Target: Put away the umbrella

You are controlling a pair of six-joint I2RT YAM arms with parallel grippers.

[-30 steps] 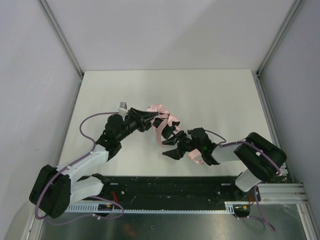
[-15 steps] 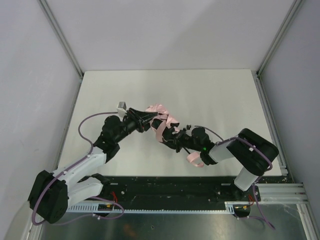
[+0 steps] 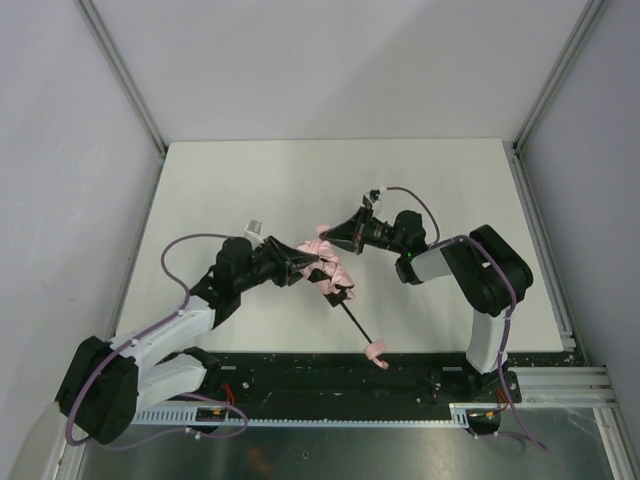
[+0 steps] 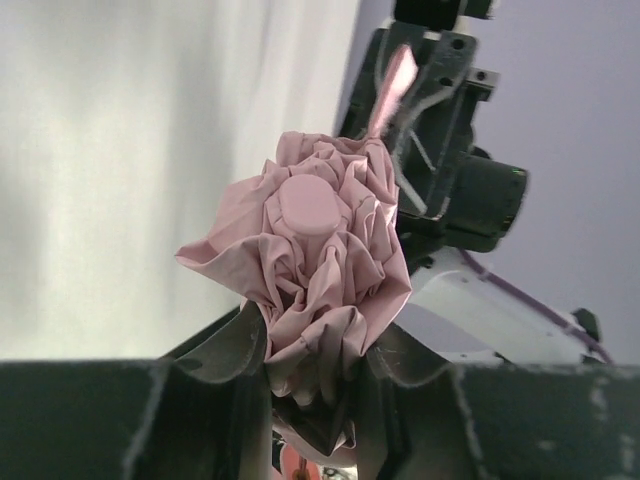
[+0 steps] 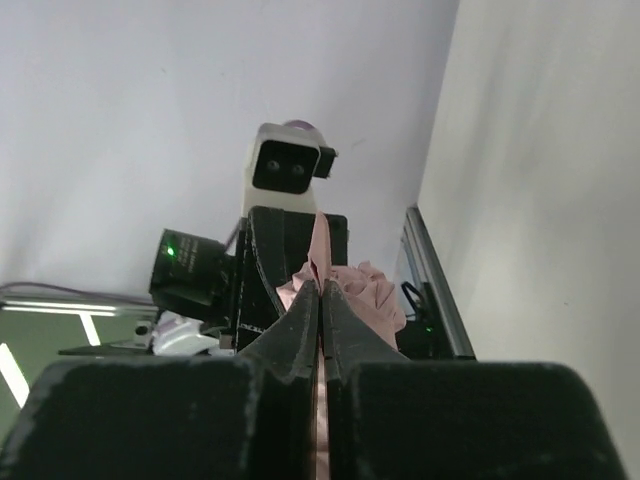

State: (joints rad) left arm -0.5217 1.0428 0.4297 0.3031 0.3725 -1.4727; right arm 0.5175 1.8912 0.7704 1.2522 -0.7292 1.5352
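The umbrella (image 3: 328,268) is a crumpled pale pink bundle held above the middle of the table. Its slim black shaft (image 3: 355,325) slants toward the near edge and ends in a small pink handle (image 3: 377,352). My left gripper (image 3: 305,262) is shut on the bunched canopy (image 4: 315,245) from the left, with fabric squeezed between its fingers (image 4: 232,345). My right gripper (image 3: 335,236) comes in from the back right and is shut on a thin pink strap (image 5: 320,248). That strap (image 4: 396,82) sticks out past its fingertips.
The white table (image 3: 250,180) is fenced by grey walls and metal posts (image 3: 120,70). A black rail (image 3: 330,375) with the arm bases runs along the near edge. The left wrist camera (image 5: 287,165) faces my right gripper at close range.
My right gripper left the shaft area at the front, swung to the back right of the canopy and shut on the strap. The shaft and handle now show. The left gripper moved slightly down.
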